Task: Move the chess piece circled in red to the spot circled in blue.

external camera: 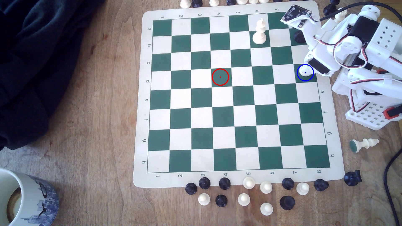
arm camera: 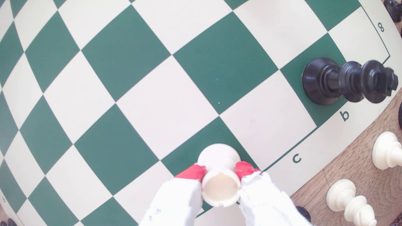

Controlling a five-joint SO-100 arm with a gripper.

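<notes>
The short cream-white rook (external camera: pixel 304 70) stands inside the blue ring on the dark green square (external camera: pixel 299 80) at the board's right edge in the exterior view. In the wrist view its rimmed cup top (arm camera: pixel 220 190) sits between my red-tipped fingers (arm camera: pixel 193 172), and its round base rests over the green square (arm camera: pixel 187 156). My gripper (arm camera: pixel 219 171) is shut on the rook, one finger pressed on each side of its body. In the exterior view the gripper (external camera: pixel 310 65) reaches in from the right. The green square with the red ring (external camera: pixel 220 77) holds no piece.
A tall white cross-topped piece (external camera: pixel 259 32) and a black piece (external camera: pixel 298 35) stand on row b, the black one two squares from the rook. Several pawns (external camera: pixel 243 198) stand below the board. A white piece (external camera: pixel 364 144) lies fallen at right, a mug (external camera: pixel 26 197) at lower left.
</notes>
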